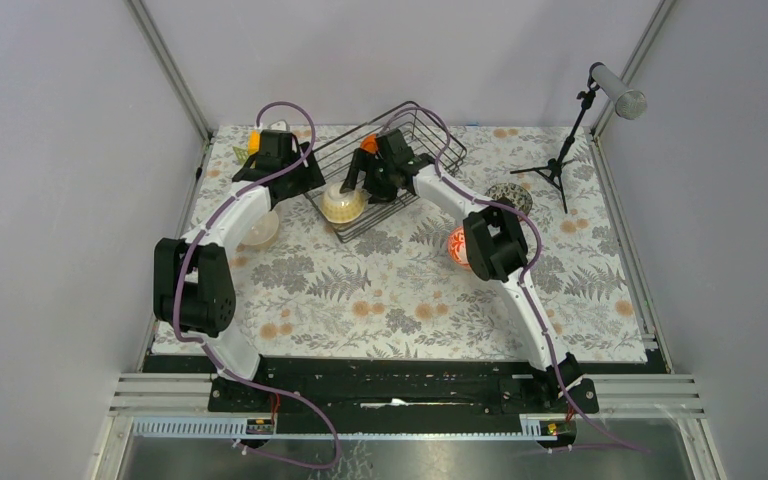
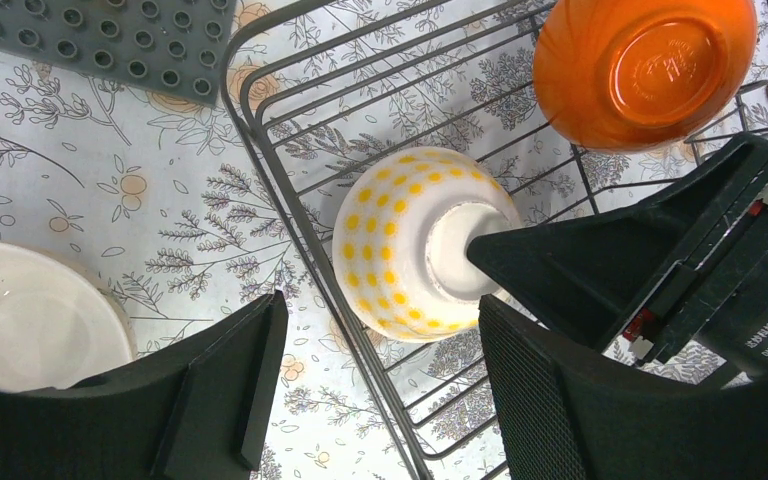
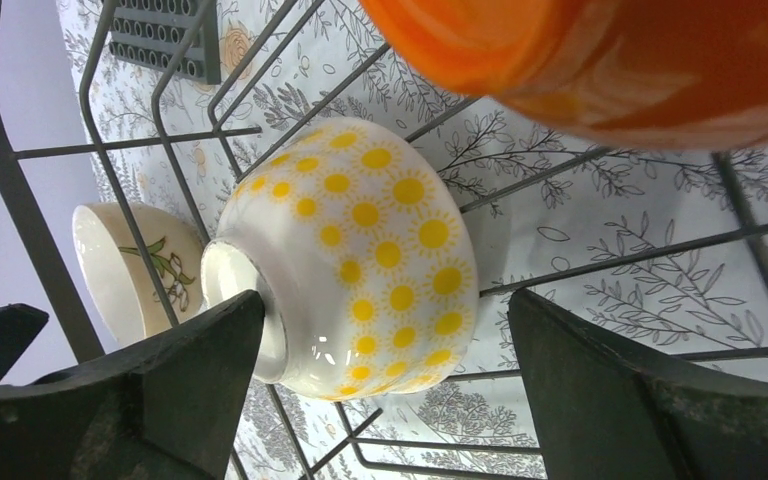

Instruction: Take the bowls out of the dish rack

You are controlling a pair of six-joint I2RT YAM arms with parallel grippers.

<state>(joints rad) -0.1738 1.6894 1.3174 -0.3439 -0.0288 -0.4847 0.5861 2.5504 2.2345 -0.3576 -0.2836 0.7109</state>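
Two grippers stand wide open. We see the right gripper (image 3: 385, 310) straddling the tipped white, yellow-dotted ceramic bowl (image 3: 360, 250) in the dark wire dish rack (image 3: 25, 190), foot against one finger. The left gripper (image 2: 382, 305) holds nothing.

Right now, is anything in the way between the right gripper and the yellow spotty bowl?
Nothing visible does. The right gripper is open, one finger each side of the yellow spotty bowl in the dish rack; the orange bowl sits beside, not between.
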